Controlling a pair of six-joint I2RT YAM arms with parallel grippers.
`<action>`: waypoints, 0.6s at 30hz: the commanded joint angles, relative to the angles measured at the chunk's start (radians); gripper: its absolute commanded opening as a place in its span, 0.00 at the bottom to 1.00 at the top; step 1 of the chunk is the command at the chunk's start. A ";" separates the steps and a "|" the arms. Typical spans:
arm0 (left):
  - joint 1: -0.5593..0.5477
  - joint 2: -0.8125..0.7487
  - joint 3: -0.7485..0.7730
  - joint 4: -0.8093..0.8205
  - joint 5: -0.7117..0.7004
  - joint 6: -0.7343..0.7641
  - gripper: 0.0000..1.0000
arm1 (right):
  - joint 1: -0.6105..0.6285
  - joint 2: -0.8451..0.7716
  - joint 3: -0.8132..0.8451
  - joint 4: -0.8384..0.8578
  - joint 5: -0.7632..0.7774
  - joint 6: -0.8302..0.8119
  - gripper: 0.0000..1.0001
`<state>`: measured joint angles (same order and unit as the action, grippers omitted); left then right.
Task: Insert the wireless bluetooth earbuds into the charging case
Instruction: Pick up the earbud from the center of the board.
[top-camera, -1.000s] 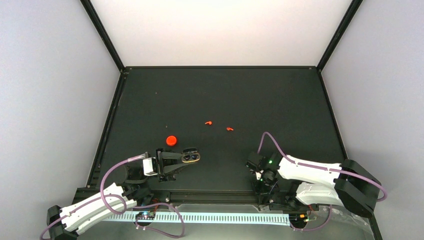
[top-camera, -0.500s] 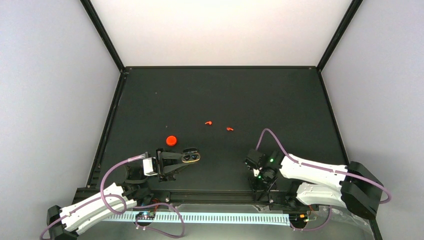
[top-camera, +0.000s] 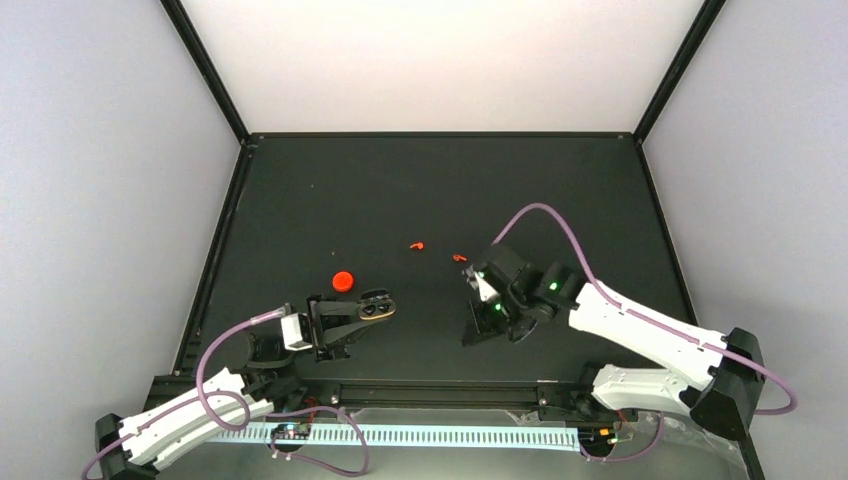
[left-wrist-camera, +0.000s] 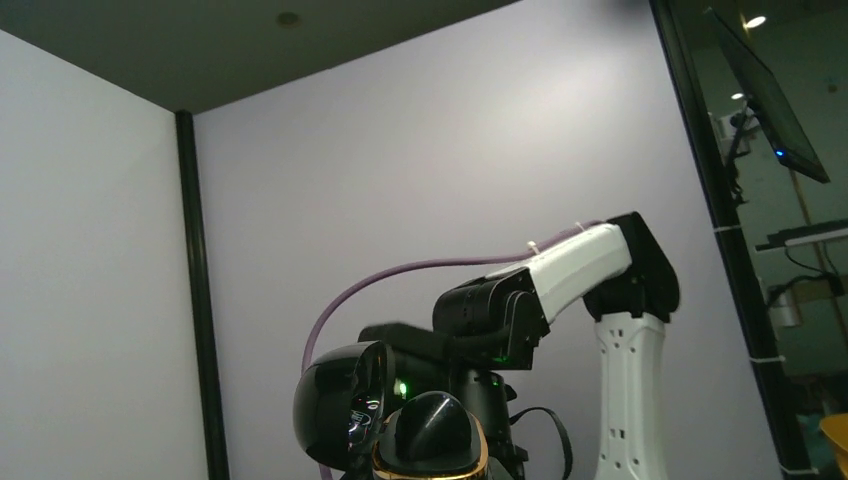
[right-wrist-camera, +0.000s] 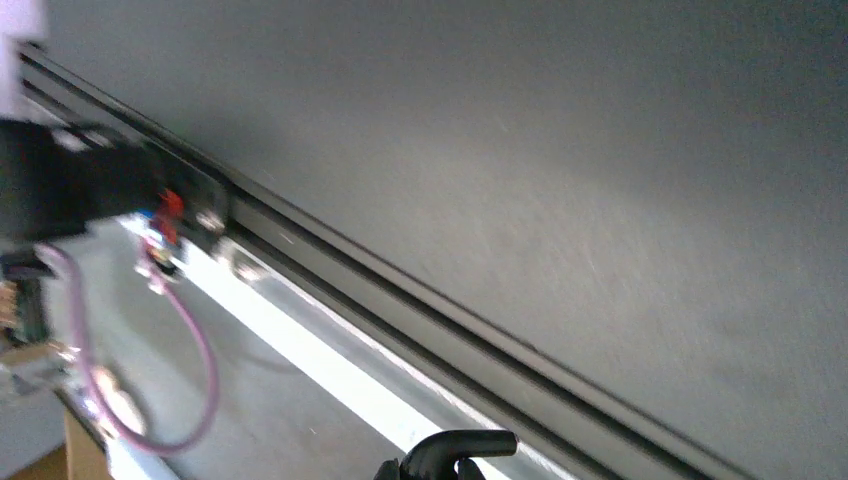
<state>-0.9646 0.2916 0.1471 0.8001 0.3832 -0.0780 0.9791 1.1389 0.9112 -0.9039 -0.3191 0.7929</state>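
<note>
The charging case (top-camera: 377, 308) is a glossy black clamshell with a gold rim. My left gripper (top-camera: 360, 314) is shut on it near the table's front left. In the left wrist view the case (left-wrist-camera: 432, 462) stands with its lid (left-wrist-camera: 335, 400) swung open, and one rounded black earbud (left-wrist-camera: 432, 418) sits inside. My right gripper (top-camera: 478, 328) hangs above the middle front of the mat, right of the case and apart from it. In the right wrist view it (right-wrist-camera: 445, 466) is shut on a small black curved earbud (right-wrist-camera: 462, 443).
A round red puck (top-camera: 343, 281) lies on the mat behind the case. Two tiny red curved pieces (top-camera: 417, 245) (top-camera: 459, 258) lie farther back, the second close beside the right wrist. The table's front rail (right-wrist-camera: 400, 300) runs below the right gripper.
The right gripper closed down by the front rail, then rose and swung forward and left to mid-table. The left gripper with the case shifted only slightly.
</note>
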 joint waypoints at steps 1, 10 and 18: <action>-0.008 -0.028 0.031 -0.005 -0.090 0.039 0.02 | -0.087 -0.045 0.082 0.185 -0.036 -0.053 0.06; -0.008 0.134 0.058 0.156 -0.084 0.048 0.02 | -0.248 -0.183 0.111 0.410 -0.293 -0.097 0.06; -0.008 0.283 0.107 0.288 -0.016 0.057 0.02 | -0.278 -0.249 0.111 0.561 -0.489 -0.102 0.06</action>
<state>-0.9646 0.5400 0.1894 0.9600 0.3241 -0.0391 0.7082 0.9195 1.0039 -0.4561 -0.6647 0.7071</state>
